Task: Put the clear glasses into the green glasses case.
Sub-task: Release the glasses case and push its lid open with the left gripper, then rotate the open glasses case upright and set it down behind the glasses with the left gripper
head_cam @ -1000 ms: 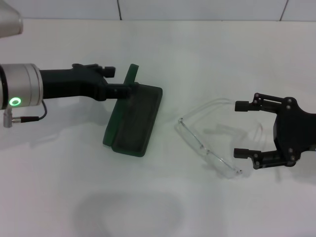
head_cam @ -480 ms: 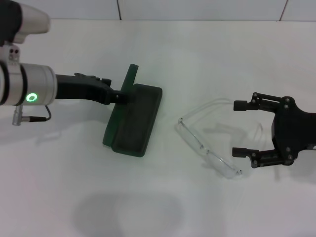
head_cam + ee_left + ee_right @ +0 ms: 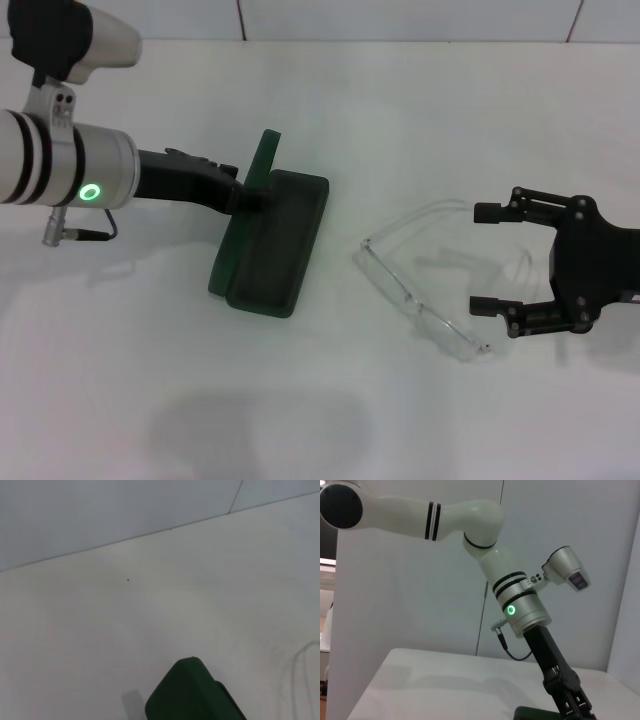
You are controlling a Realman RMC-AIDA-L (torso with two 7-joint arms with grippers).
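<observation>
The left gripper [image 3: 252,195] reaches in from the left and meets the green glasses case [image 3: 270,245] at the far end of its raised lid; whether it is pinching the lid or only touching it cannot be told, since the fingertips are hidden against the dark green edge. The case lies open on the white bench [image 3: 420,120], left of centre, with the lid standing up along its left side and the darker tray lying flat to the right of it. From the left wrist camera only a rounded green corner of the case [image 3: 192,692] shows above the pale bench surface.

The right gripper [image 3: 485,260] hovers well above the bench at the right edge of the scene, its two fingers spread wide and holding nothing (one finger farther back, one nearer). Just left of it, between gripper and case, lie the clear glasses [image 3: 415,295] on the bench, the lens running diagonally toward the near right. The far temple arm reaches toward the farther fingertip.
</observation>
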